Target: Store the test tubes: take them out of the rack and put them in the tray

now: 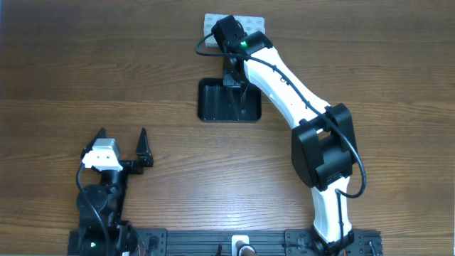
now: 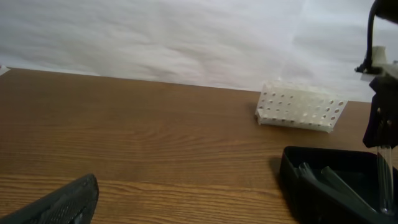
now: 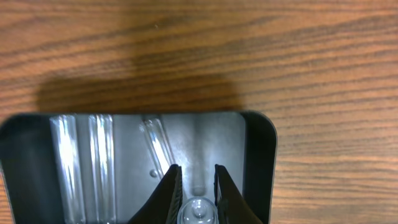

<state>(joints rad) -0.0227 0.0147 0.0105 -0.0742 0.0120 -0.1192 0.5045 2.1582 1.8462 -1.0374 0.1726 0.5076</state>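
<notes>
The black tray (image 1: 213,110) lies mid-table, with the white perforated rack (image 1: 249,21) just beyond it. My right gripper (image 3: 194,171) hangs over the tray's right part, shut on a clear test tube (image 3: 198,213) held upright. In the left wrist view this tube (image 2: 387,183) points down into the tray (image 2: 298,180), and the rack (image 2: 301,107) stands behind. Three clear tubes (image 3: 102,168) lie side by side on the tray floor. My left gripper (image 1: 122,142) rests open near the front left, nothing between its fingers.
Bare wooden tabletop surrounds the tray and rack on all sides. A white backdrop rises behind the table's far edge (image 2: 155,81). The right arm's links (image 1: 298,92) stretch diagonally from the front right toward the tray.
</notes>
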